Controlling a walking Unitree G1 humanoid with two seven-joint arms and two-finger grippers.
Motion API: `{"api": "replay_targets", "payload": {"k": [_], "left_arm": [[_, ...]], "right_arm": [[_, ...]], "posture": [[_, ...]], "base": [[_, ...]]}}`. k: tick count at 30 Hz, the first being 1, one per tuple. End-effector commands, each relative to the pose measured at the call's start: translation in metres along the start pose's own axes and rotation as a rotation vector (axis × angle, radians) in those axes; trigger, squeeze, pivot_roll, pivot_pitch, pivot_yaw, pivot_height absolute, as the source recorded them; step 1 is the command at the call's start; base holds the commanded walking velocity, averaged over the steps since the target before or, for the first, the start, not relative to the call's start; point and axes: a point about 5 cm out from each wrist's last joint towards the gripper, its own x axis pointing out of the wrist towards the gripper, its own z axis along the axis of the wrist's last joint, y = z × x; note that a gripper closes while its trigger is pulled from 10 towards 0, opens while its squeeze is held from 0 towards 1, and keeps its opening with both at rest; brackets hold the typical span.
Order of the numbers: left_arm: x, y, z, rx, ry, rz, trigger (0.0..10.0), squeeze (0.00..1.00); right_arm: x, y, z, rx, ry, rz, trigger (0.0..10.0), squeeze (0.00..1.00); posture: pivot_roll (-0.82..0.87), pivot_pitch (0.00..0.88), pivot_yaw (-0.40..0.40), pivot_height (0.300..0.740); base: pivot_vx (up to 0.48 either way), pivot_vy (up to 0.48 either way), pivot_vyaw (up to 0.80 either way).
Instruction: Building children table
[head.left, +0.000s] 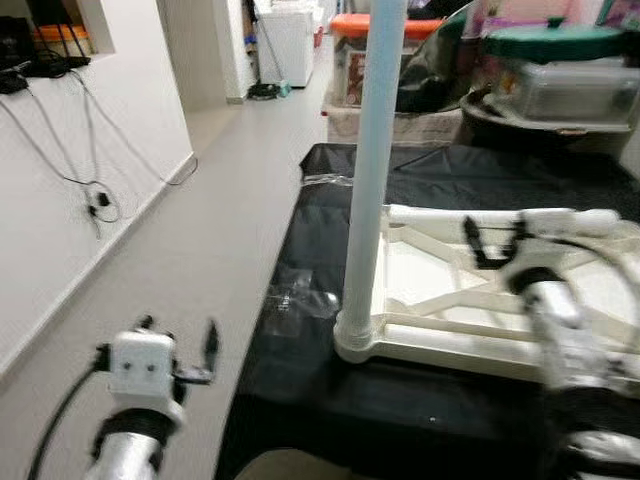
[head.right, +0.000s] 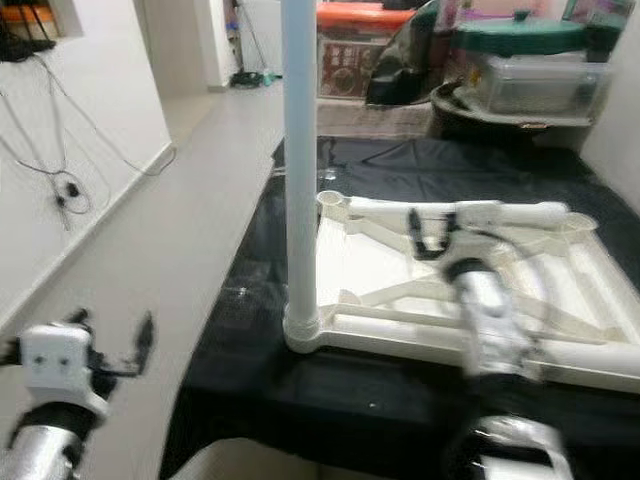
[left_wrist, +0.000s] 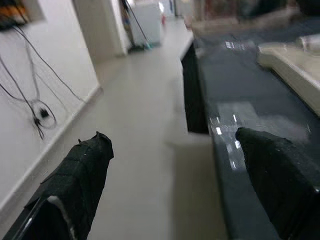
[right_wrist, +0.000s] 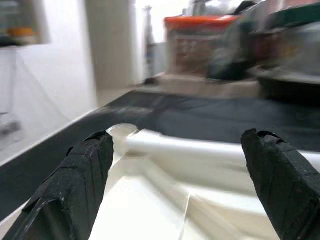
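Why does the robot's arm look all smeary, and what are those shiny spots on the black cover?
Left eye view: the right hand and its arm are smeared by motion blur over the white table frame. Left wrist view: glare streaks on the black cover. Right wrist view: soft all over, background out of focus.

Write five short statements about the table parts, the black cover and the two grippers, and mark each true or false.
1. One pale tube leg stands upright in a corner socket of the upturned white plastic tabletop. True.
2. The tabletop lies on bare floor. False: it lies on a black sheet.
3. The right gripper is over the tabletop, fingers open. True.
4. The left gripper grips the upright leg. False: it is open over the floor.
5. A second white leg lies flat on the tabletop. True.
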Motion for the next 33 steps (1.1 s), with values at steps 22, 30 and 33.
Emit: {"api": "replay_targets", "payload": {"k": [22, 30, 33], "left_arm": [[-0.018, -0.047, -0.008, -0.059, 0.024, -0.33, 10.0, 0.0], [-0.022, -0.055, -0.013, -0.06, 0.037, -0.359, 10.0, 0.0], [-0.022, -0.056, -0.014, -0.06, 0.04, -0.37, 10.0, 0.0]], "right_arm": [[-0.01, 0.039, 0.017, 0.152, 0.137, 0.854, 10.0, 1.0], [-0.001, 0.073, 0.012, 0.194, 0.103, 0.988, 10.0, 0.0], [0.003, 0.081, 0.012, 0.202, 0.085, 1.002, 10.0, 0.0]], "posture": [[-0.01, 0.03, 0.03, 0.74], [0.01, 0.02, 0.02, 0.74], [0.0, 0.018, 0.026, 0.74]], "base": [[0.0, 0.0, 0.0], [0.0, 0.0, 0.0], [0.0, 0.0, 0.0]]}}
